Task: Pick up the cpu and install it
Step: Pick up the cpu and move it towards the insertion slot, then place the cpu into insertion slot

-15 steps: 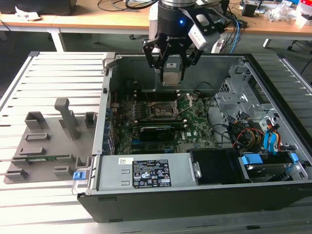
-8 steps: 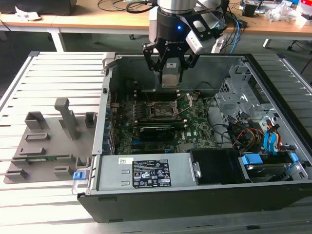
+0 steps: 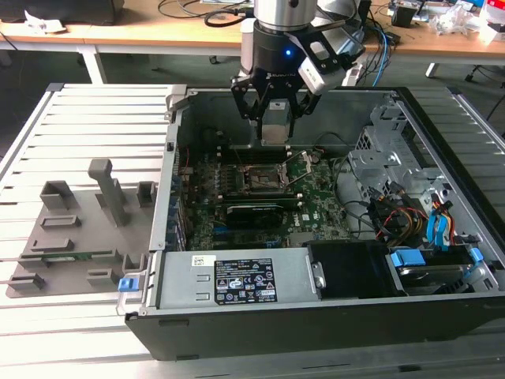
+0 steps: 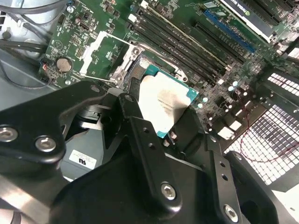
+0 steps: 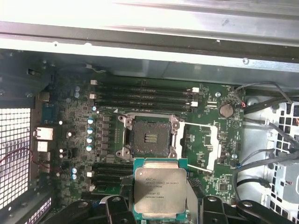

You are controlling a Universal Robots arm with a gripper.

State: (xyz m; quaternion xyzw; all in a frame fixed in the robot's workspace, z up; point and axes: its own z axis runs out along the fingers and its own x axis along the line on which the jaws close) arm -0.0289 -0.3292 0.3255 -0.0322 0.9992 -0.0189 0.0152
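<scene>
Pinching the cpu [image 5: 160, 191] by its edges, the end effector [image 3: 274, 126] hovers above the open, empty motherboard socket [image 5: 148, 138] (pickup looks done, seating not yet).

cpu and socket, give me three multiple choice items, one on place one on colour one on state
1. Where is the cpu? A) held in the fingers above the motherboard; B) lying on a shelf; C) in a person's hand.
2. Its rim colour? A) red; B) teal-green; C) yellow.
3. The socket is: A) open and empty; B) clamped shut on a chip; C) under a cooler.
Answers: 1 A, the fingers grip it over the board; 2 B, a teal edge frames the silver top; 3 A, its frame is swung back, with bare contacts showing.
</scene>
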